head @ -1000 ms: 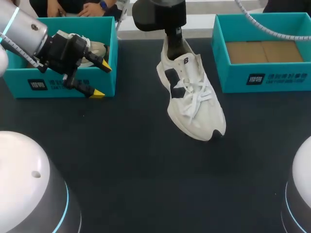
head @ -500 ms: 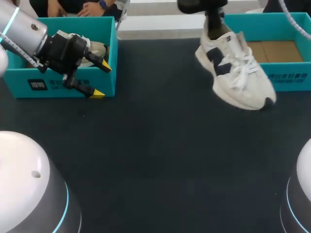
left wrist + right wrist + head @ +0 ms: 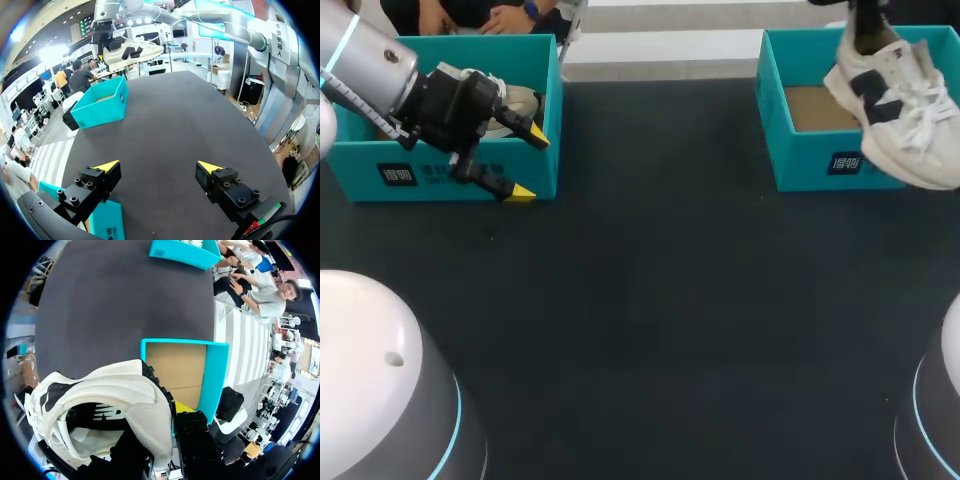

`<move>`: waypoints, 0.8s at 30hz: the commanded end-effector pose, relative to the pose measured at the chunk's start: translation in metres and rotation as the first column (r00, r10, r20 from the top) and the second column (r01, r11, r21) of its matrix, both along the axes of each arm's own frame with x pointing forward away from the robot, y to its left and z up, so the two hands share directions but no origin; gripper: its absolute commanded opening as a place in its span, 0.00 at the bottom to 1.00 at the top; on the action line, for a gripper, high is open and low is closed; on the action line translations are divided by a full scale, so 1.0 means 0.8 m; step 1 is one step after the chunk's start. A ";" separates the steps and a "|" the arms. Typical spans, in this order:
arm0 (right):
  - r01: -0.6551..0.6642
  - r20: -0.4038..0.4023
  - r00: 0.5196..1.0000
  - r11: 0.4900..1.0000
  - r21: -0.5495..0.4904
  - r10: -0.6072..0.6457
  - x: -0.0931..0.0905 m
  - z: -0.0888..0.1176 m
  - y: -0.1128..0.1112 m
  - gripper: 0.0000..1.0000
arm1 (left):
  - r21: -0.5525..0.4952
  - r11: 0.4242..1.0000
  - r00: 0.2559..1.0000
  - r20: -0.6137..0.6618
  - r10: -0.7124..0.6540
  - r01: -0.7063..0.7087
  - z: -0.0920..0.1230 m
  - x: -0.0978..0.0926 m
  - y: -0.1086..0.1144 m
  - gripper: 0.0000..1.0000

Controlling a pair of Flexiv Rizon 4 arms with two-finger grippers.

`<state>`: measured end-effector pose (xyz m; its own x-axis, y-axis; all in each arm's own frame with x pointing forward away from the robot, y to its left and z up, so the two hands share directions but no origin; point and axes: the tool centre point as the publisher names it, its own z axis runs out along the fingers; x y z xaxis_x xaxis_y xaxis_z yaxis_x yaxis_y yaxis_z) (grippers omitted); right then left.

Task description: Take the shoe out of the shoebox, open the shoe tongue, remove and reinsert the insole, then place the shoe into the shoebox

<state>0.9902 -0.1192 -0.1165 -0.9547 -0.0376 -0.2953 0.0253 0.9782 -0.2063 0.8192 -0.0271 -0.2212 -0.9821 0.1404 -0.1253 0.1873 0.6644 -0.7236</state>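
Left tool [image 3: 528,166]: fingers apart, holding nothing, at the left shoebox [image 3: 440,175] front wall, partly hiding a second shoe [image 3: 518,100] inside. White shoe [image 3: 895,105] hangs over the right shoebox [image 3: 810,160], heel up, toe slanting down-right and clipped at the edge. Right tool [image 3: 167,422], largely hidden, clamps the heel.

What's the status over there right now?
Left gripper open, empty. Right gripper shut on shoe, held above shoebox. Nothing inside the shoebox blocking.
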 end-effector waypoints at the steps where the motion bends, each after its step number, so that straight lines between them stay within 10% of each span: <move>1: -0.038 -0.003 0.999 0.992 0.116 0.039 -0.001 0.006 -0.025 0.00 | 0.003 1.000 1.000 0.001 0.001 -0.001 0.000 -0.001 0.000 1.00; 16: -0.038 -0.003 0.999 0.992 0.116 0.039 -0.001 0.006 -0.025 0.00 | 0.003 1.000 1.000 0.001 0.001 -0.001 0.000 -0.001 0.000 1.00; 24: 0.043 0.005 0.999 0.996 0.081 -0.044 0.039 -0.004 -0.102 0.00 | 0.003 1.000 1.000 0.001 0.001 -0.001 0.000 -0.001 0.000 1.00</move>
